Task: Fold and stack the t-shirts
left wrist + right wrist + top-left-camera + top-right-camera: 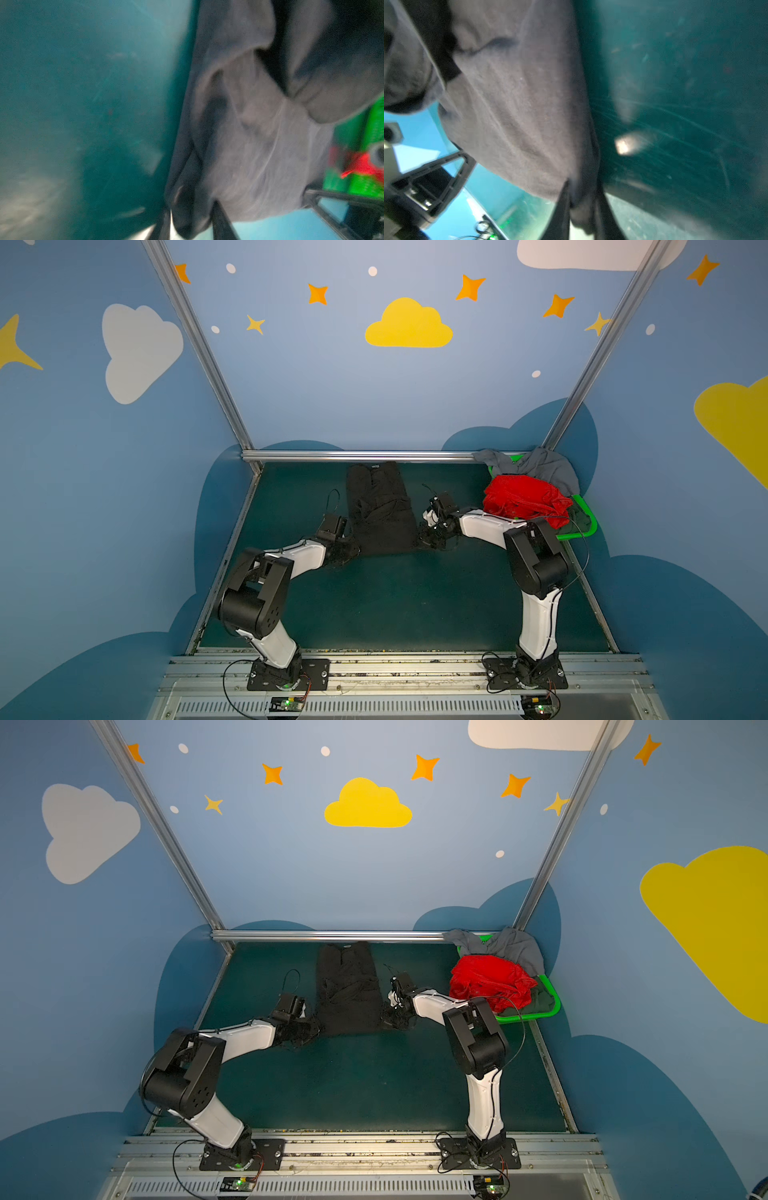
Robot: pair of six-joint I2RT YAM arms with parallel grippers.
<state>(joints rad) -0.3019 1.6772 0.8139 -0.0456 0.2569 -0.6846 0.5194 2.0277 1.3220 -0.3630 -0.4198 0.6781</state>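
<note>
The black t-shirt (380, 510) (349, 990) lies as a long narrow strip on the dark green table, reaching to the back rail. My left gripper (353, 549) (313, 1029) is at its near left corner and my right gripper (424, 541) (386, 1019) at its near right corner. In the left wrist view the left gripper (191, 216) is shut on a bunched fold of the black t-shirt (249, 135). The right wrist view shows the right gripper (581, 193) pinching the hem of the black t-shirt (519, 104). Red (523, 497), grey (540, 468) and dark green (579, 516) t-shirts are heaped at the back right.
A bright green plastic basket (582, 531) (548, 1011) at the back right holds the heaped shirts, close to my right arm's elbow. An aluminium rail (353, 456) bounds the table's far edge and blue walls close in both sides.
</note>
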